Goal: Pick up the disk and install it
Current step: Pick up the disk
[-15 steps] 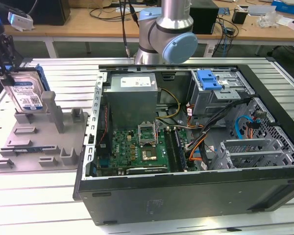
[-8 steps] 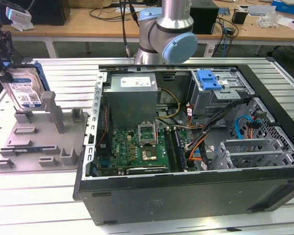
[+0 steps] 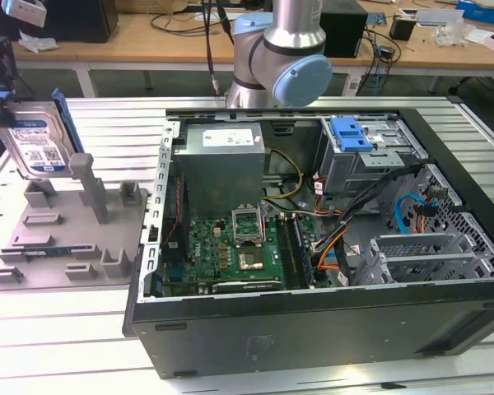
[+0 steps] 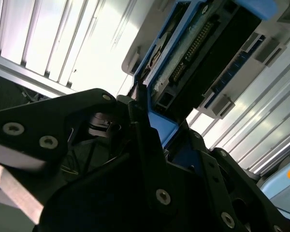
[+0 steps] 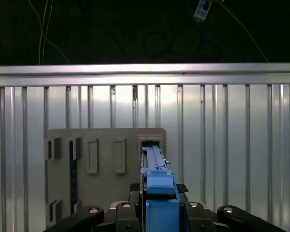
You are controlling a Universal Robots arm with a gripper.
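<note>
The disk [image 3: 37, 140] is a silver hard drive with a white-and-blue label and a blue carrier frame. It hangs upright above the far left corner of the grey fixture plate [image 3: 66, 239] at the exterior view's left. My gripper [image 3: 2, 103] holds its upper edge. In the first wrist view the blue frame edge [image 5: 157, 186] runs between the black fingers [image 5: 121, 209], with the fixture plate [image 5: 106, 159] beneath. In the second wrist view the disk [image 4: 203, 53] shows its connector side, clamped in my gripper [image 4: 159, 130].
An open computer case [image 3: 313, 329] lies at the middle and right of the slatted aluminium table [image 3: 66, 346]. Inside are a grey power supply [image 3: 222, 164], a motherboard [image 3: 230, 247] and a drive cage with a blue tab [image 3: 351, 133]. The arm's base [image 3: 280, 58] stands behind the case.
</note>
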